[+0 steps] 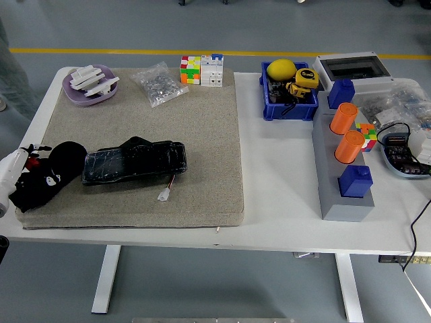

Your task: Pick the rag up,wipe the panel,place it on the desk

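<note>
A black panel (135, 162), glossy and wrapped in film, lies across the grey mat (202, 134) on the table's left half. A thin wire runs from it to a small white plug (163, 196). Just left of the panel, a black rag (59, 163) lies crumpled on the mat's near left corner. My left hand (27, 176) comes in from the left edge with a white wrist and rests at the rag's left side. Black on black hides how it meets the cloth. My right arm is out of view.
At the mat's far edge are a purple bowl (91, 86) of white parts, a bag of screws (159, 84), a colour cube (190, 70) and a white box (212, 70). On the right stand a blue bin (289, 101) and a grey block (340, 182) with orange cylinders.
</note>
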`<act>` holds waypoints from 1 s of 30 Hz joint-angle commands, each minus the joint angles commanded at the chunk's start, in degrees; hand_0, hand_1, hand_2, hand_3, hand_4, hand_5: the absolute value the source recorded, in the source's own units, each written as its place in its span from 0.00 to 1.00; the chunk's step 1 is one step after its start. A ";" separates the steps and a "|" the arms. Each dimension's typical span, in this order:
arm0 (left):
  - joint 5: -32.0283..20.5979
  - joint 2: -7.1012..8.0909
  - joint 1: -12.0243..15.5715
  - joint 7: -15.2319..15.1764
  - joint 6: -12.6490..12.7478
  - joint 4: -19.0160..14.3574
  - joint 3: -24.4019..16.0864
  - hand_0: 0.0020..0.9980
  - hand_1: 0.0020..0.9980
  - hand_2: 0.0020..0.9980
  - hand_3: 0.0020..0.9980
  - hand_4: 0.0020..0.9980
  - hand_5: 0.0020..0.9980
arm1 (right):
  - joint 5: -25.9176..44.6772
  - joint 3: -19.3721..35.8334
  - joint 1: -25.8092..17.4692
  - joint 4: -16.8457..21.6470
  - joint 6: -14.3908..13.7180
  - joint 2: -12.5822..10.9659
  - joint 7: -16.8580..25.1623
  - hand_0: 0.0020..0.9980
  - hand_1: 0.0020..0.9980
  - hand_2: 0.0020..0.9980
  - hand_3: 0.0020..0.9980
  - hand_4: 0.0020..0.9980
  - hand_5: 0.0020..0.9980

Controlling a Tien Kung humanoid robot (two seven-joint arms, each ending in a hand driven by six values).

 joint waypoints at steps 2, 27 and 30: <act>-0.01 0.00 -0.01 -0.04 0.07 0.00 0.11 0.34 0.47 0.63 0.55 0.61 0.11 | 0.00 0.00 0.01 0.00 0.00 -0.01 0.00 0.80 0.68 0.69 0.61 0.99 0.46; -0.08 -0.28 3.69 3.22 1.36 -11.84 -1.54 0.27 0.29 0.53 0.45 0.27 0.00 | -2.22 1.49 -0.04 0.00 -0.09 -0.39 -0.34 0.79 0.68 0.68 0.61 0.99 0.46; 0.59 -0.26 4.65 5.12 0.98 -16.01 -1.00 0.27 0.29 0.54 0.46 0.32 0.00 | -2.92 2.25 -0.01 0.00 -0.06 -0.44 -0.33 0.79 0.68 0.69 0.61 0.99 0.46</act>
